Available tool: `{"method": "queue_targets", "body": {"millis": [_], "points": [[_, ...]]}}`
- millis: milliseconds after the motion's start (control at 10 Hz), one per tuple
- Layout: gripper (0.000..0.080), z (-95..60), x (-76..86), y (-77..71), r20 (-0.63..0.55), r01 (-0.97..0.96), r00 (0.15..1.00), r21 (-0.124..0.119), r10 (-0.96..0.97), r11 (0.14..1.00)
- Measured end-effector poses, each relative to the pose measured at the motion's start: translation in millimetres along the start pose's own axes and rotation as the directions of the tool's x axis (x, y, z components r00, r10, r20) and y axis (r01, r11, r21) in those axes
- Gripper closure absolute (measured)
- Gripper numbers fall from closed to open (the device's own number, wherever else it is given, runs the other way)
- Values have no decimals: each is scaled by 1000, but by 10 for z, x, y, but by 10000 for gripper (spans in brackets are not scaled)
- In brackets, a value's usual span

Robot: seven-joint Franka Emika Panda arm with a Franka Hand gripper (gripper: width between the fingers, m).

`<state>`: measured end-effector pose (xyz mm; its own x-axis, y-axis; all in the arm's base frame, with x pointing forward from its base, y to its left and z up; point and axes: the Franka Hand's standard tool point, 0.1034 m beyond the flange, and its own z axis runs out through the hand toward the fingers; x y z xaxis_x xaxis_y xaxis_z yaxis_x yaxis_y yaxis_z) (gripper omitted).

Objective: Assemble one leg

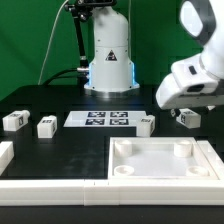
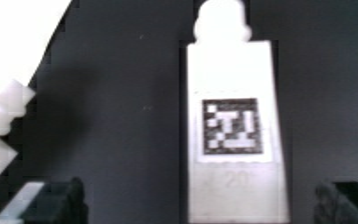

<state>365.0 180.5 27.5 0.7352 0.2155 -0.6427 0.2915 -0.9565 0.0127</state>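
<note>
One small white plastic tagged leg (image 2: 229,110) sits straight below my wide-spread gripper (image 2: 194,205), long axis across the closing line.

Parts spread across the worktop (image 1: 70,150).
The marker board (image 1: 110,119) lies mid-worktop, with the leftmost leg (image 1: 14,121) and second leg (image 1: 46,126) to the exterior view's left. The third leg (image 1: 145,125) is just beside its other end, the fourth leg (image 1: 188,117) farther right, and the rimmed tray (image 1: 160,182) in front.

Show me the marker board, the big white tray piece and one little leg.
marker board (image 1: 98,119), exterior view, middle of its top face.
tray piece (image 1: 165,182), exterior view, its front rim.
leg (image 2: 229,72), wrist view, bare face above its tag.
</note>
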Motion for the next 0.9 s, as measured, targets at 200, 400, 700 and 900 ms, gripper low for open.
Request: {"method": "queue_targets", "body": {"millis": [200,400,700,900], "points": [[150,42,-53,-25,204,8,979,-15,-4,1000],[150,197,-79,31,337,14,942,-19,-6,1000],[150,298,-24,67,339,-6,941,-28,15,1000],[150,318,-37,50,342,-8,939,-30,18,1000]]}}
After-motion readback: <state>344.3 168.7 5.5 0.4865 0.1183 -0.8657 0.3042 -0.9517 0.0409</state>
